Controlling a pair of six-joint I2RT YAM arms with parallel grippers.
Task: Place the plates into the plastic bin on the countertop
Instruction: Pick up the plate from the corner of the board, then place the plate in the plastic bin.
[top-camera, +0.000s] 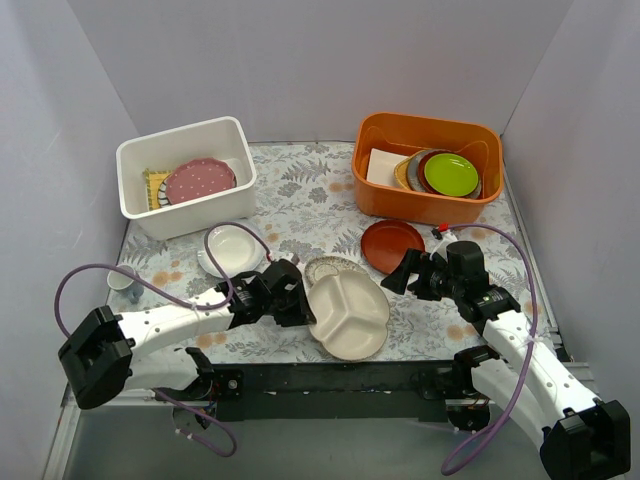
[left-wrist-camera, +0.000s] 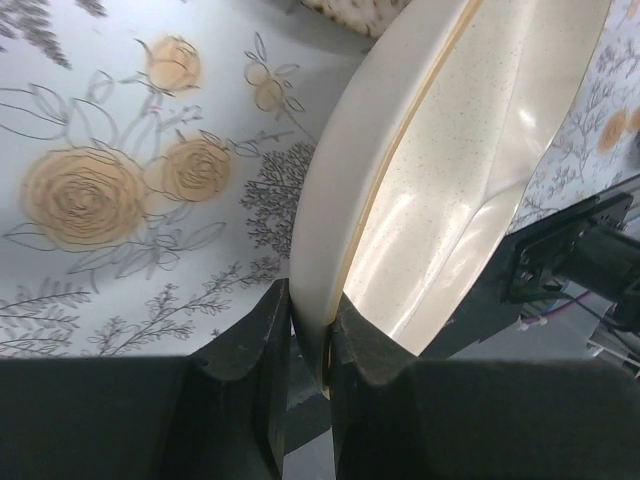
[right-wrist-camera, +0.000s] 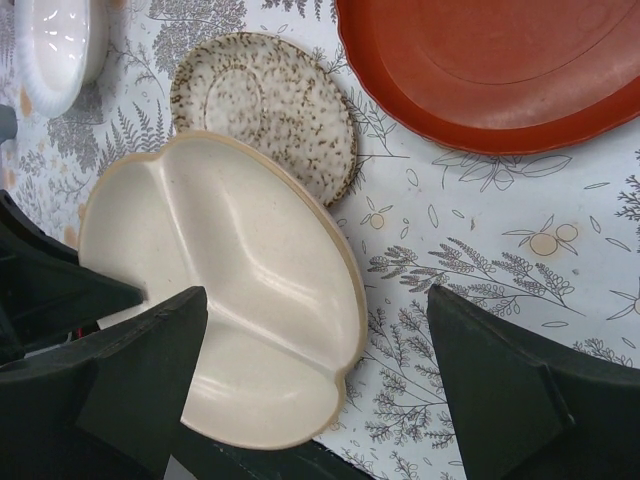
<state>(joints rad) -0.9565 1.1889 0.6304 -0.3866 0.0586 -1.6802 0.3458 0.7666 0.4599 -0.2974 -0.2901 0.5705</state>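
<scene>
Your left gripper (left-wrist-camera: 310, 320) is pinched tight on the rim of the divided plate (left-wrist-camera: 450, 180). Your right gripper (right-wrist-camera: 318, 298) is spread wide, holding nothing, just right of that plate.

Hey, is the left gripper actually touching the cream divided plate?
Touching. In the left wrist view, the left gripper has both jaws pressed against the rim of the cream divided plate, no gap.

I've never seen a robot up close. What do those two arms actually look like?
Each arm is a chain of white, tube-like links speckled with small dark dots, joined by chunky black joints. The left arm and the right arm each trail a long looping purple cable and end in matte black, wedge-shaped jaws.
</scene>
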